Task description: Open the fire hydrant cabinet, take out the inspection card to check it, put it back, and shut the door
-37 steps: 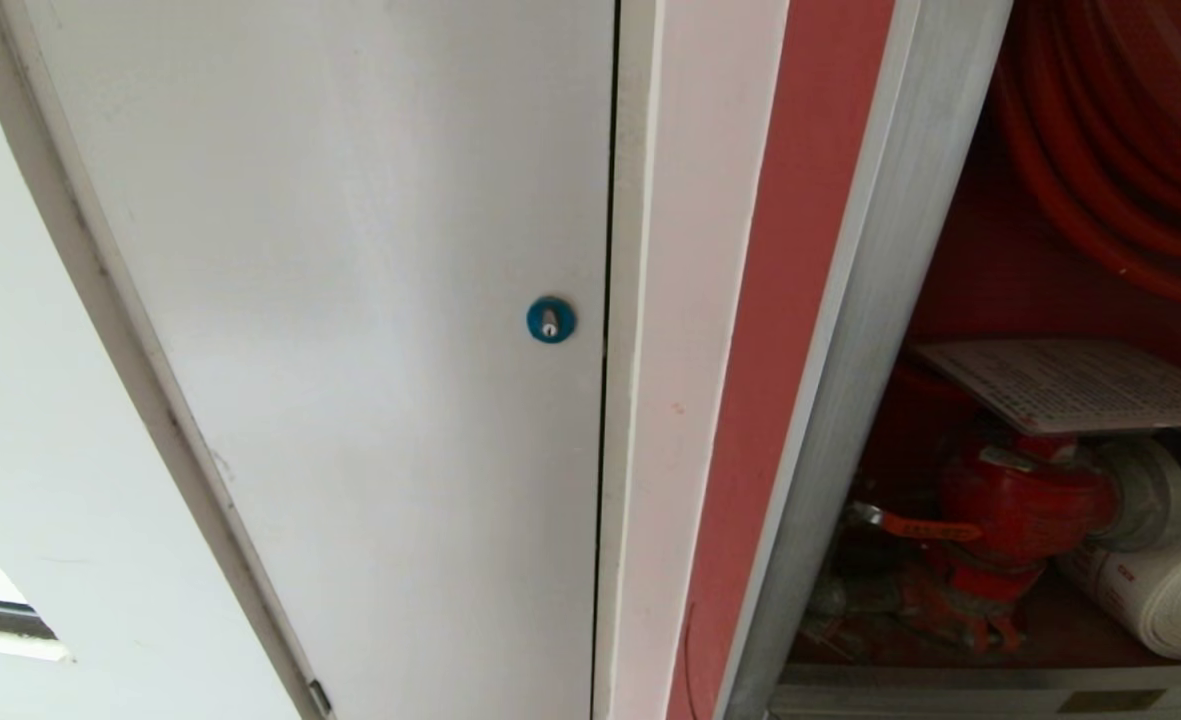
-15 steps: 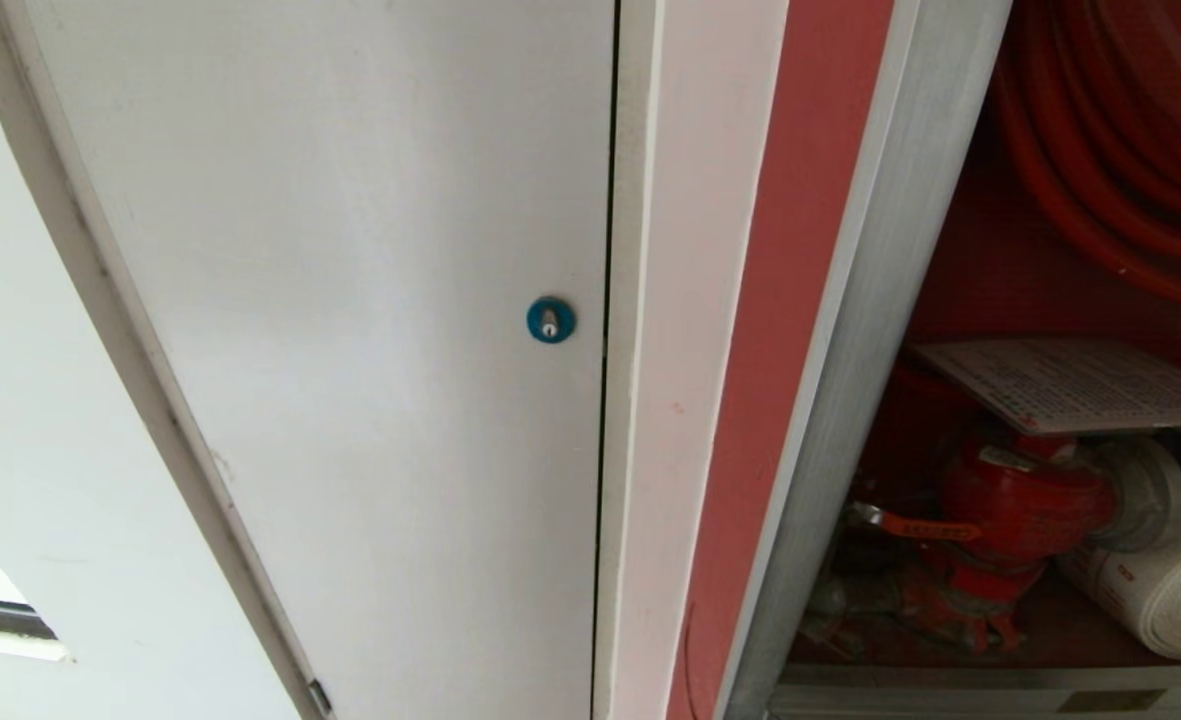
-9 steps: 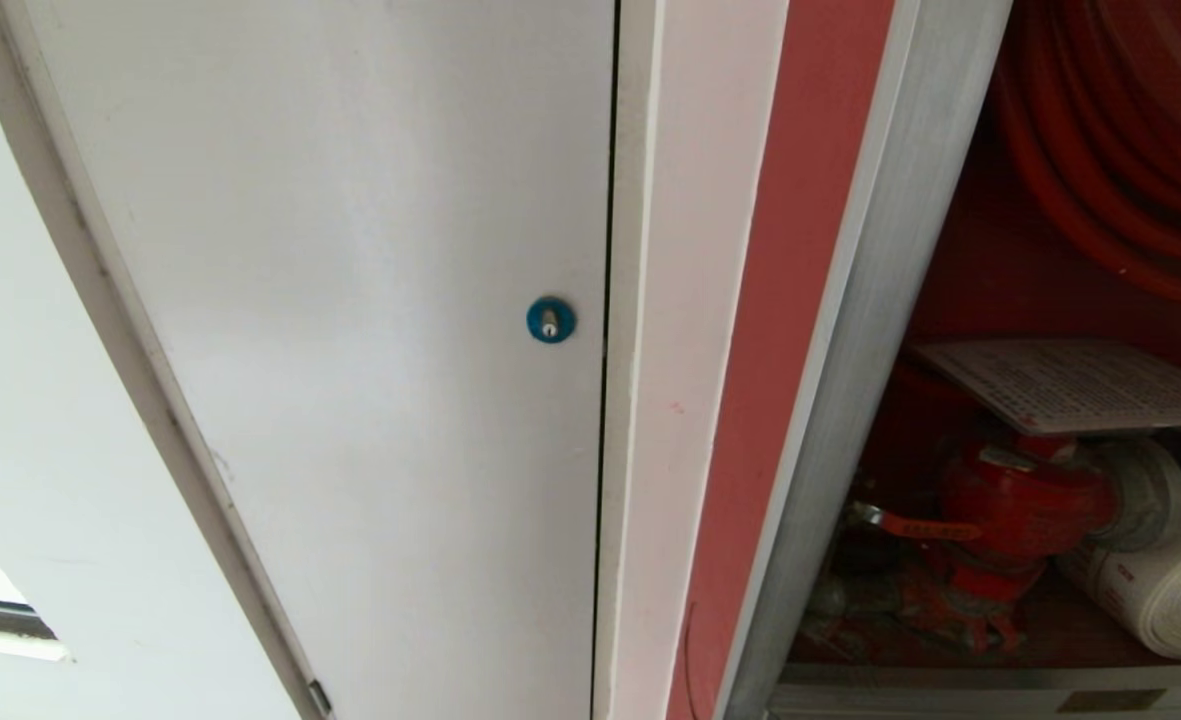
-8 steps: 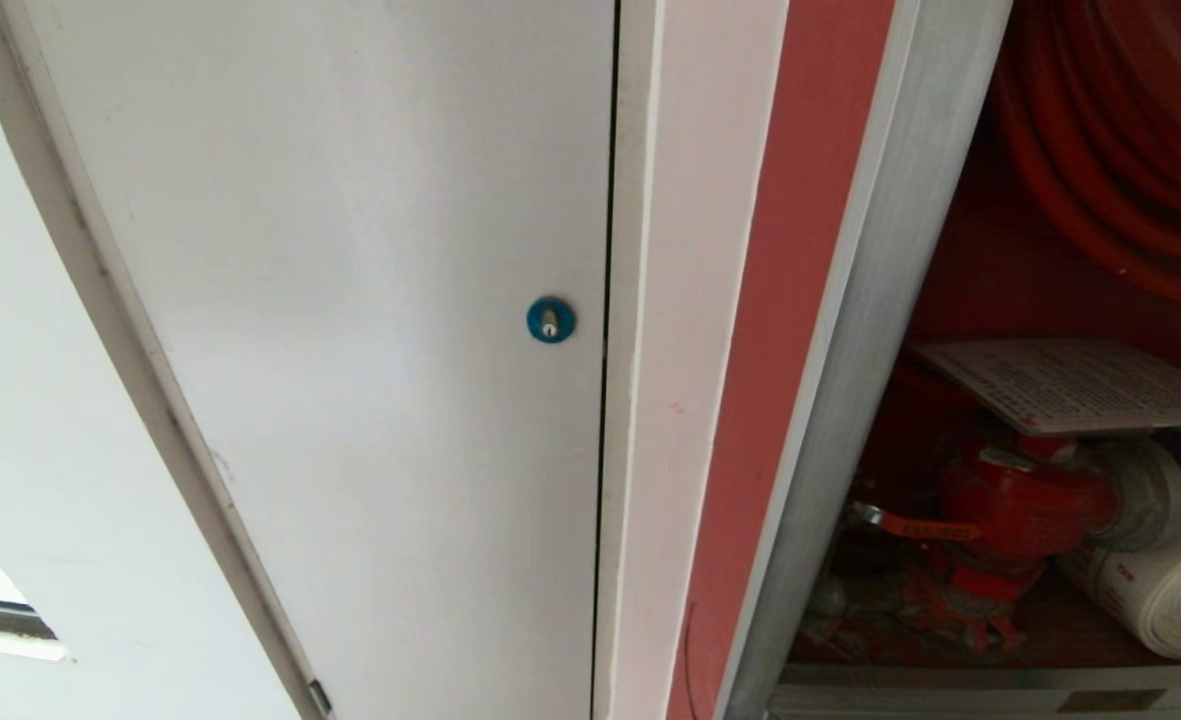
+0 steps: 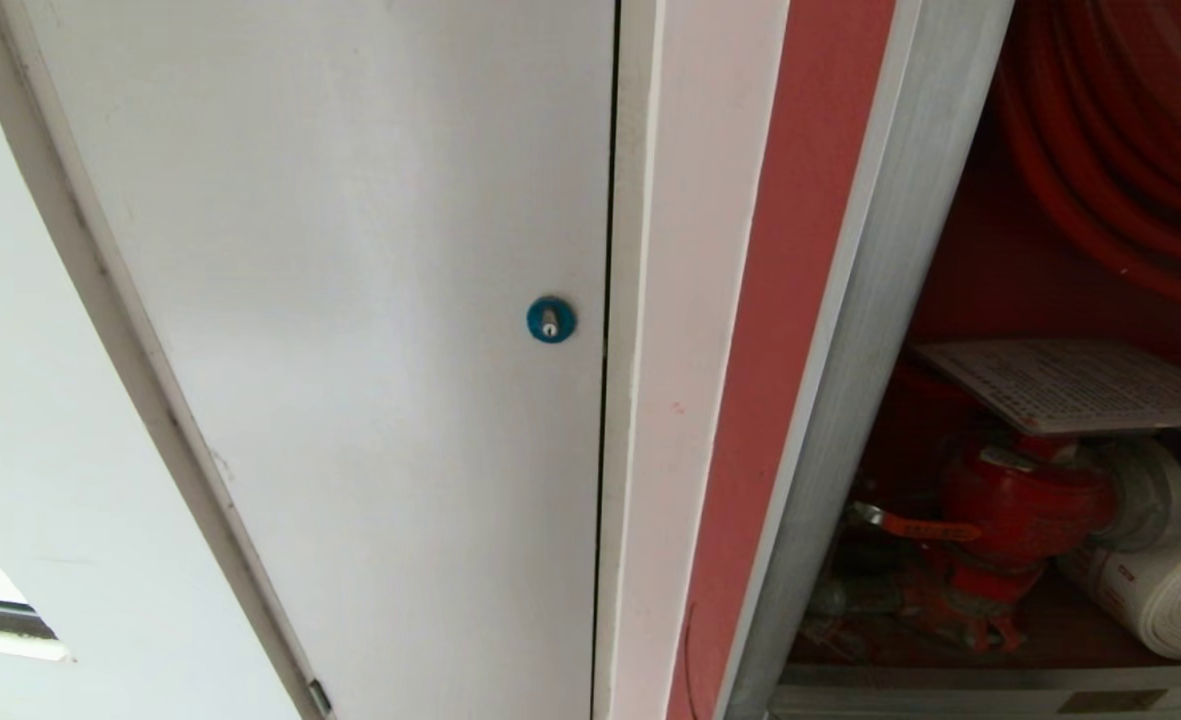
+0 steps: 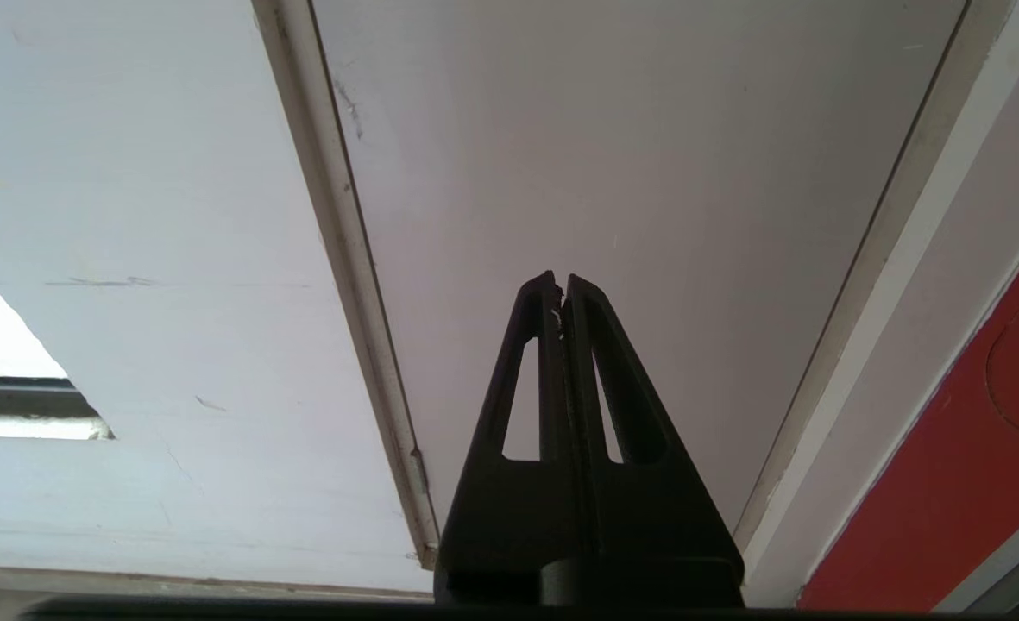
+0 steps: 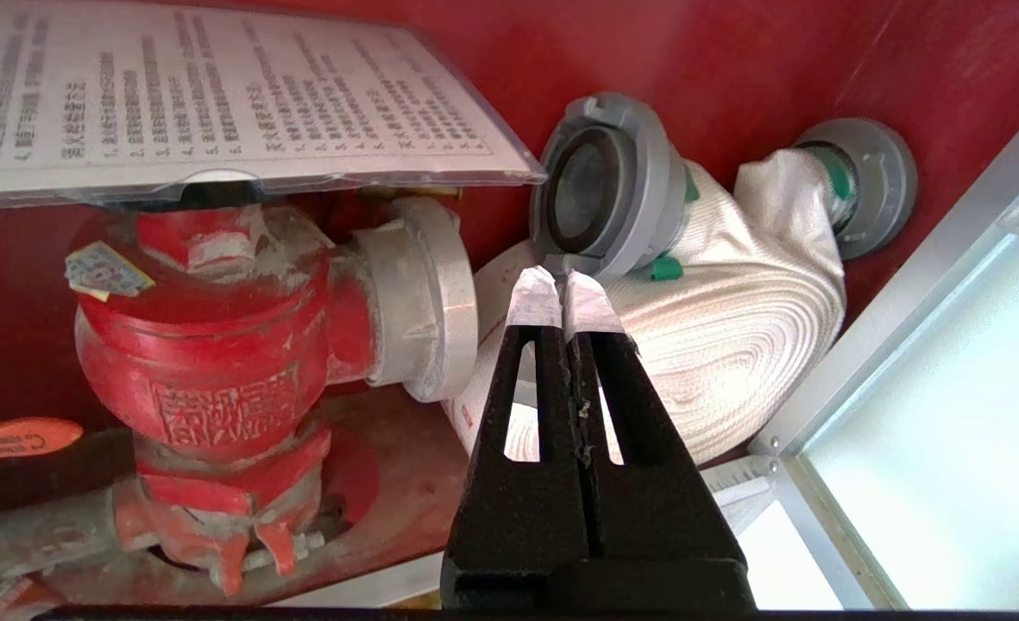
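The fire hydrant cabinet (image 5: 880, 300) stands open at the right of the head view, its brushed silver frame edging a red interior. Inside it, the inspection card (image 5: 1075, 385) lies flat on top of the red hydrant valve (image 5: 1025, 505), printed face up, 1 corner reaching out past the valve toward a grey hose coupling (image 7: 604, 185). Red hose coils (image 5: 1120, 150) fill the upper part of the cabinet, and a rolled white hose (image 5: 1165, 595) rests on the cabinet floor just beside the valve, with a second grey coupling (image 7: 863, 185) behind it. An orange lever handle sticks out at the valve's left side.

The right claw (image 7: 563, 289) is inside the cabinet opening, jaws pressed together and holding nothing, tips in front of the nearer coupling and below the card's corner. The left claw (image 6: 559, 289) is also closed and empty, pointing at the white panel (image 5: 350, 300) with the blue round lock (image 5: 551, 320).
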### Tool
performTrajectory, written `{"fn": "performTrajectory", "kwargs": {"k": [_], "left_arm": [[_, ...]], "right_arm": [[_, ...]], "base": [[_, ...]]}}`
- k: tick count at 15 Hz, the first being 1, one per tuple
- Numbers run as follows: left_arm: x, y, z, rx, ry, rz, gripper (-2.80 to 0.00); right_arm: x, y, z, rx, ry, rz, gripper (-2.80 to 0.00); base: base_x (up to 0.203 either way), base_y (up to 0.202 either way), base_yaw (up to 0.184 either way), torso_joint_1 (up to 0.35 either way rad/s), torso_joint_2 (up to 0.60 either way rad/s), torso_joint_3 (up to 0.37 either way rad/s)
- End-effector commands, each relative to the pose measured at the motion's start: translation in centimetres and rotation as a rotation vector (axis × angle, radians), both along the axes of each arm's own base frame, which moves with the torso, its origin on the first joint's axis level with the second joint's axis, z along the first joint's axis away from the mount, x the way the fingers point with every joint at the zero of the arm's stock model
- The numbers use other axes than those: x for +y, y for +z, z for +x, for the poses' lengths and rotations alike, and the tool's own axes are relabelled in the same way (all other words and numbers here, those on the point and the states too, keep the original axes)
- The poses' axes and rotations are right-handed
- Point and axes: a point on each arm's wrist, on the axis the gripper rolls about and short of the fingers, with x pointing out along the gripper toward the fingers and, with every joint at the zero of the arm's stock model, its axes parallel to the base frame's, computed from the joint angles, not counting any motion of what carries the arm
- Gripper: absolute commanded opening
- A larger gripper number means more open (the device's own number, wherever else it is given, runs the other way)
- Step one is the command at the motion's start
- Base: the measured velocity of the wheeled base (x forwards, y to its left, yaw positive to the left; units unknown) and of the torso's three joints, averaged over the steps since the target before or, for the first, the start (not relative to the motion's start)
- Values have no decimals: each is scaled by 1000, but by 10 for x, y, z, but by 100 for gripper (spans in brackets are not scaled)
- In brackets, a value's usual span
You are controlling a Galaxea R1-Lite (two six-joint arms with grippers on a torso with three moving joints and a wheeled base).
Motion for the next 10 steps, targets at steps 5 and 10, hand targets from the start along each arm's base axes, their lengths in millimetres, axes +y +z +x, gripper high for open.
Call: {"fn": "performTrajectory", "kwargs": {"k": [5,10], "left_arm": [[0,-2,0,5,-1,0,-280],[0,-2,0,6,0,0,-280]], "right_arm": [[0,1,-11,-43,6,2,-280],[0,8,-11,-71,1,4,-280]], "base": [[0,0,0,0,0,0],[0,0,0,0,0,0]]}}
